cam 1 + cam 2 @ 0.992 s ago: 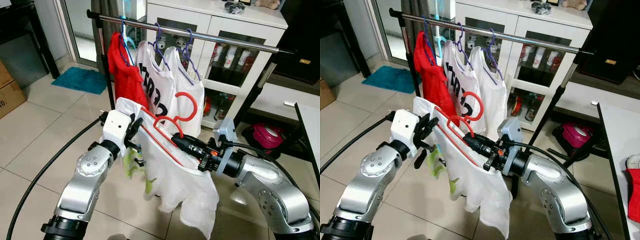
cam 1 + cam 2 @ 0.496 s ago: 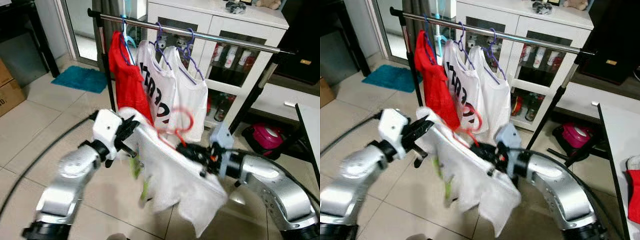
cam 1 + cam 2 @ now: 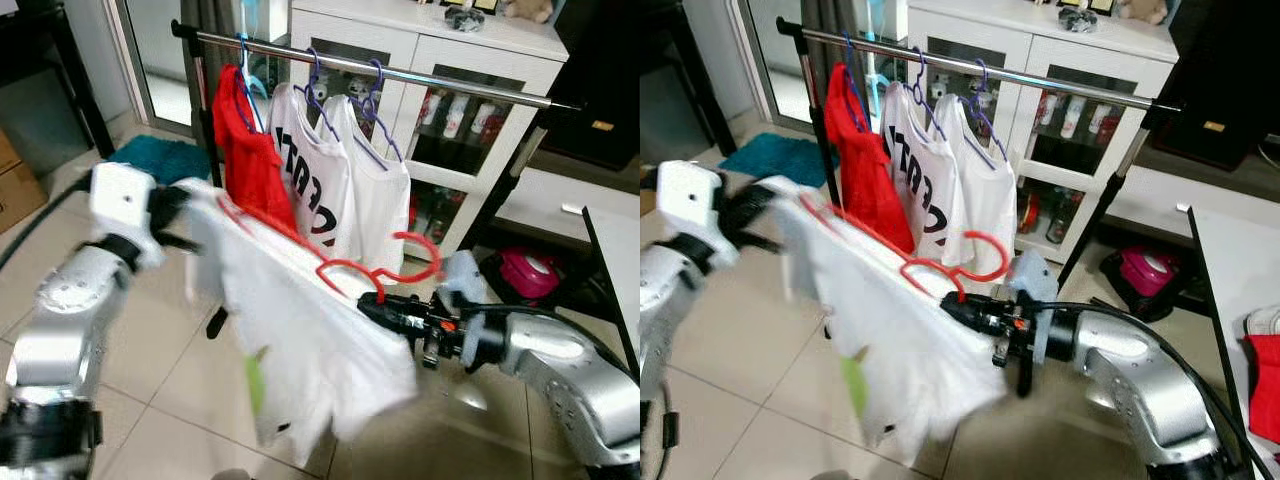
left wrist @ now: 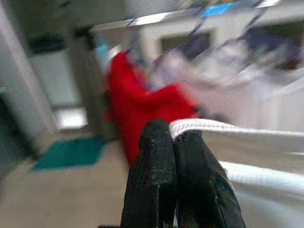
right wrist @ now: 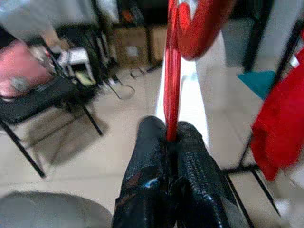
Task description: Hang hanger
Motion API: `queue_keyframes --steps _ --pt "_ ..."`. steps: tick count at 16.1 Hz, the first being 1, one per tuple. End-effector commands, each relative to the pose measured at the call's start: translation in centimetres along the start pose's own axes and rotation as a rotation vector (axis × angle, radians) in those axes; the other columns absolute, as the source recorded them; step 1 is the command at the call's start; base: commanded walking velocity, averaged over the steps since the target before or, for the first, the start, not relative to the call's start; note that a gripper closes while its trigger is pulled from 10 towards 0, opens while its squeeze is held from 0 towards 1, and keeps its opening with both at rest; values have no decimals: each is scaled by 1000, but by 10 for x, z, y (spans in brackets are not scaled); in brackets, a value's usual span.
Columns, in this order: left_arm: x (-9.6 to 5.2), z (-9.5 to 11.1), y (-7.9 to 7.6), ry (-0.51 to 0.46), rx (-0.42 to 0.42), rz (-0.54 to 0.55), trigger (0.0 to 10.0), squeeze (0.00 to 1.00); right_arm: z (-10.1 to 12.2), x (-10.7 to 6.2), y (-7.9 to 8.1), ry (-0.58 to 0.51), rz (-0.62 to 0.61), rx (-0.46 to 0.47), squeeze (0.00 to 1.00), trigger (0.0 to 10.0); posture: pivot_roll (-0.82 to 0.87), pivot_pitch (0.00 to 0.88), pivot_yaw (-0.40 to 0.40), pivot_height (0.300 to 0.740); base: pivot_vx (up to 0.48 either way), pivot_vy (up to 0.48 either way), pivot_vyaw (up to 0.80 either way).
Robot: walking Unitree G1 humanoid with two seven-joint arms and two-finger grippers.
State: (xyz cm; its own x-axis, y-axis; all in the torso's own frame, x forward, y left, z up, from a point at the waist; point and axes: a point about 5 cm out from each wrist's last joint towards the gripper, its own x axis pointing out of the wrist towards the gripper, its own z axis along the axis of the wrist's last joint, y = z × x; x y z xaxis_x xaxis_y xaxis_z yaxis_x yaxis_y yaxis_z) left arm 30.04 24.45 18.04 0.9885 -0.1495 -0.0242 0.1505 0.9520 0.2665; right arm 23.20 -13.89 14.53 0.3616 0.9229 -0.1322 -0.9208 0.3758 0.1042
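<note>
Where tiled floor (image 3: 150,370) spreads, clothes rail (image 3: 400,72), cabinet (image 3: 480,60)

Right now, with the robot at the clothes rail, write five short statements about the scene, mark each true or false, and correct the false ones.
1. The right claw is shut on the red hanger. True.
2. The red hanger's hook is already over the rail. False: it is below the rail, not on it.
3. The left claw pinches the white shirt. True.
4. Two garments hang on the rail. False: three hang there, one red and two white.
5. The white shirt lies on the floor. False: it hangs between the two claws.
</note>
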Motion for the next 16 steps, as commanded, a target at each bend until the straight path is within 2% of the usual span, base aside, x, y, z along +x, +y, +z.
queue_keyframes --steps 1,3,4,5,6,7,8,9,10,11,12,14,15,16 --pt "-5 5 41 -6 65 250 0 0 -2 -13 -4 9 -26 27 0 0 -3 0 -66 740 0 0 0" --pt "-1 -5 38 18 45 265 0 0 2 -9 2 -53 14 64 0 0 -4 0 -61 740 0 0 0" --pt "3 -7 22 14 15 195 0 0 6 -3 0 -95 -33 73 0 0 -5 0 -59 740 0 0 0" --pt "6 -7 2 -2 -21 85 0 0 10 5 -7 -146 -123 83 0 0 -3 0 -59 740 0 0 0" --pt "5 -5 -37 -33 -43 -141 0 0 14 13 -15 -197 -241 97 0 0 -4 0 -60 740 0 0 0" --pt "0 -2 -69 -63 -65 -316 0 0 19 20 -22 -254 -328 118 0 0 -4 0 -60 740 0 0 0" --pt "-6 1 -90 -80 -106 -422 0 0 25 24 -32 -338 -460 161 0 0 -5 0 -59 740 0 0 0" --pt "-10 1 -97 -81 -119 -465 0 0 27 24 -37 -365 -537 177 0 0 -6 0 -61 740 0 0 0" --pt "-17 -1 -104 -75 -123 -509 0 0 27 19 -49 -403 -711 194 0 0 -1 0 -65 740 0 0 0" --pt "-19 -2 -105 -72 -122 -513 0 0 27 18 -51 -410 -756 198 0 0 -1 0 -65 740 0 0 0" --pt "-32 -3 -103 -57 -152 -481 0 0 17 6 -52 -441 -898 226 0 0 18 0 -79 740 0 0 0" --pt "-40 -8 -102 -20 -149 -476 0 0 16 3 -48 -492 -905 268 0 0 23 0 -83 740 0 0 0" --pt "-45 -16 -98 27 -134 -435 0 0 24 7 -42 -657 -817 455 0 0 19 0 -81 740 0 0 0" --pt "-43 -16 -91 18 -164 -366 0 0 34 9 -38 -759 -732 538 0 0 11 0 -77 740 0 0 0"
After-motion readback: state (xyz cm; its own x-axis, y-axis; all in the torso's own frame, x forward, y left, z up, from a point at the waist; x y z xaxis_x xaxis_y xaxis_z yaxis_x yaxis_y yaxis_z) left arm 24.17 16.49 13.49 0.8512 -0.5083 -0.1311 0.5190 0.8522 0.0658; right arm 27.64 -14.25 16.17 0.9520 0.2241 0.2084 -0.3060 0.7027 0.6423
